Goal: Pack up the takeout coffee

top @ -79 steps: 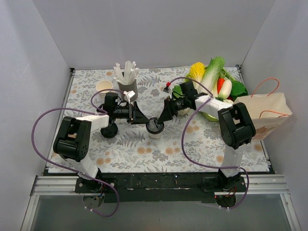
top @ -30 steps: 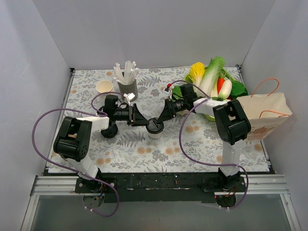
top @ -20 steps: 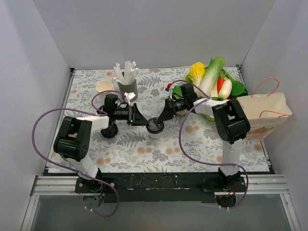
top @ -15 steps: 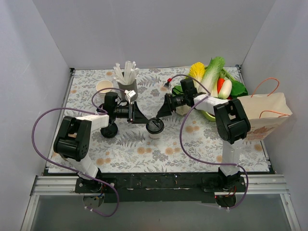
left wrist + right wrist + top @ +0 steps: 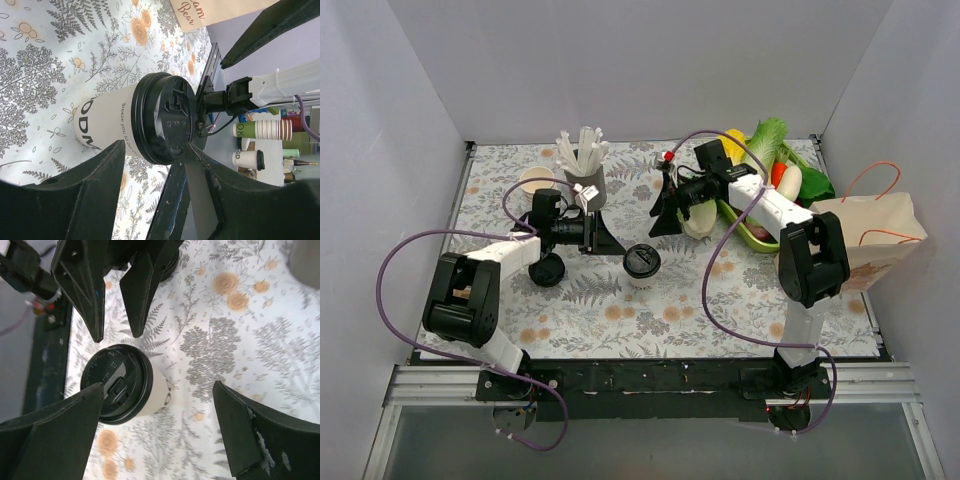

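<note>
Takeout coffee (image 5: 642,263) stands upright on the table (image 5: 620,320), just left of frame centre, black lid (image 5: 167,117) seated.

Left gripper (image 5: 619,246) sits just beside it, jaws about half parted, holding nothing. Right gripper (image 5: 657,224) is further up the frame, jaws spread wide, empty.

My judgement: the cup is light, its thin paper wall (image 5: 105,127) crushes easily, and the lid may pop. I'd grip gently mid-wall, below the rim. Paper bag (image 5: 868,232) lies at right edge.
</note>
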### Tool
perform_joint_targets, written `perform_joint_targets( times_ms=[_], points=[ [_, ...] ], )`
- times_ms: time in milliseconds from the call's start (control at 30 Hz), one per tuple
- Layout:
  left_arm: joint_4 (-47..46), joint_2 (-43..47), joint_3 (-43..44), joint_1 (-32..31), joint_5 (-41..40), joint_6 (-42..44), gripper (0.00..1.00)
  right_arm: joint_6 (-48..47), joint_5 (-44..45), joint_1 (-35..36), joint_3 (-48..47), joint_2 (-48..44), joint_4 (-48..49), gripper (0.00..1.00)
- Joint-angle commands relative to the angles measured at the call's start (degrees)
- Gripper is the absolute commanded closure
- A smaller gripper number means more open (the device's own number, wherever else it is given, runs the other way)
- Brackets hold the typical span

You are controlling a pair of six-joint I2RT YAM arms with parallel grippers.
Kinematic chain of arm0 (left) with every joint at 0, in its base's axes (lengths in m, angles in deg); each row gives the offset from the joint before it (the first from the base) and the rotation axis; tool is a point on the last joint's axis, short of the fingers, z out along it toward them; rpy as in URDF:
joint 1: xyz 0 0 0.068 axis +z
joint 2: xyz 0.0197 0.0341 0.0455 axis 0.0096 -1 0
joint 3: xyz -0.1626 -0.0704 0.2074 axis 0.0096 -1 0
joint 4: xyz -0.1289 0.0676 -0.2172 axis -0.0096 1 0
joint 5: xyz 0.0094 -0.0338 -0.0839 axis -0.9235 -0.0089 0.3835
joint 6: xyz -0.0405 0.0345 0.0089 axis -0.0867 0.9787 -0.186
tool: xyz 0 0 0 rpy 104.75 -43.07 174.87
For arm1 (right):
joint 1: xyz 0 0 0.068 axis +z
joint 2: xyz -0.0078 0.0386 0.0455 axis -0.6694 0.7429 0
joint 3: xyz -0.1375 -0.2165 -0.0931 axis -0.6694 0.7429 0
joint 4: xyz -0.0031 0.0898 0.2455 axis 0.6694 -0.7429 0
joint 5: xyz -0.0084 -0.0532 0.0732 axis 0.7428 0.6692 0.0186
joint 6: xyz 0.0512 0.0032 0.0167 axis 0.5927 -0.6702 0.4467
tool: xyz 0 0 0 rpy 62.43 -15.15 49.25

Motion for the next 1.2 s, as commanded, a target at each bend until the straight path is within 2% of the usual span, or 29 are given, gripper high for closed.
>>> perform_joint_targets(
  times_ms=[0, 100, 233, 367, 667, 1167],
  points=[
    [4.0, 3.8, 0.9, 0.9, -2.1, 1.2, 0.51, -25.4, 4.6, 1.2, -7.1, 0.1, -19.2, 0.02],
    [1.2, 3.5, 0.0, 1.6, -1.9, -2.5, 0.52, -31.4, 6.0, 2.2, -10.9, 1.4, -25.9, 0.02],
    [-1.5, 3.0, -0.9, 2.6, -0.8, -4.1, 0.52, -44.7, 9.9, 5.3, -13.9, 1.7, -34.8, 0.02],
    [-2.0, 2.1, -0.5, 2.7, -1.3, -4.2, 0.52, -51.0, 12.7, 8.6, -13.9, 1.3, -39.2, 0.02],
    [-2.9, -0.2, 0.0, 2.7, -3.0, -4.8, 0.52, -53.2, 15.1, 11.8, -13.6, 0.7, -39.1, 0.02],
    [-6.0, -2.1, -1.8, 2.7, -2.0, -7.0, 0.53, -51.5, 15.7, 13.4, -14.2, 1.9, -35.7, 0.06]
  ],
)
